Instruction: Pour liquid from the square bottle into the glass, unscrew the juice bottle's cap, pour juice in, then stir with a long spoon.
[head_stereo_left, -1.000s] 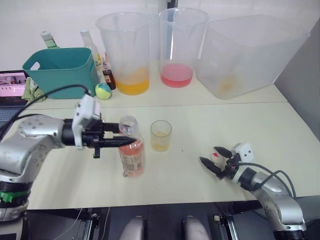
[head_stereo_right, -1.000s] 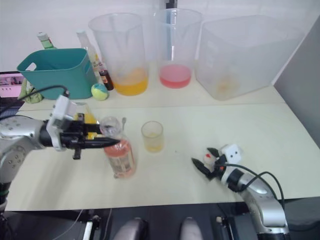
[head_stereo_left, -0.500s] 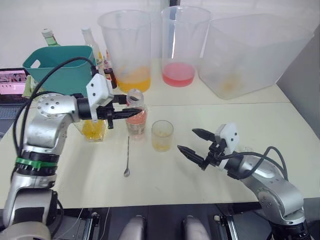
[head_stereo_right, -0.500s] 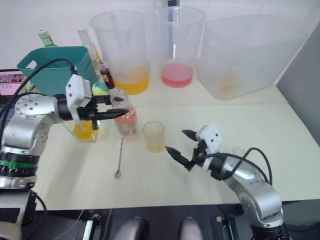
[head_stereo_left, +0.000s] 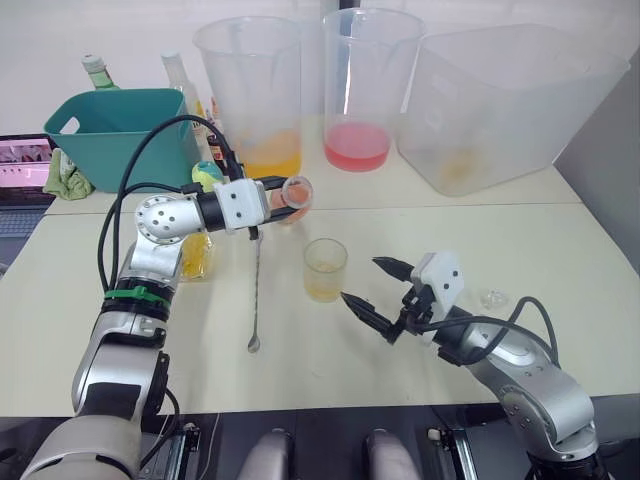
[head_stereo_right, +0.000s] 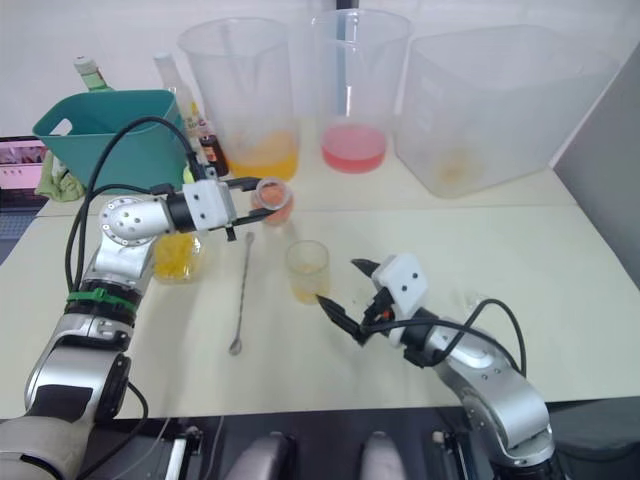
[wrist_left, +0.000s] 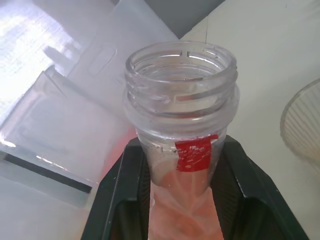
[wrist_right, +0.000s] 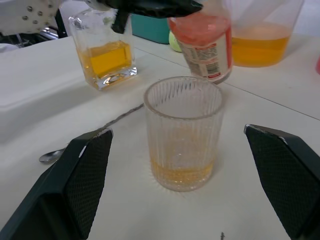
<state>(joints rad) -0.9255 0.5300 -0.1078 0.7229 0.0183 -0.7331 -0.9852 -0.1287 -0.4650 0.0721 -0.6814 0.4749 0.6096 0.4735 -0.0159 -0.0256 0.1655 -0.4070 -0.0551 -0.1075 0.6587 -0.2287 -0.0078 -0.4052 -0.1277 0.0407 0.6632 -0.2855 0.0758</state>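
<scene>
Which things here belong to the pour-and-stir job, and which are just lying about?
In the job:
juice bottle, uncapped, held by the left gripper
glass
square bottle
long spoon
right gripper, open beside the glass

Lying about:
teal basket
three clear plastic pitchers
ball
bottles behind the basket
laptop

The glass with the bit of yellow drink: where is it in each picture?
Left eye: glass, table centre.
Right eye: glass, centre, before the right gripper.
Left wrist: ribbed rim at the edge.
Right wrist, centre, between the fingers.
Shared landmark: juice bottle, held by the left gripper.
</scene>
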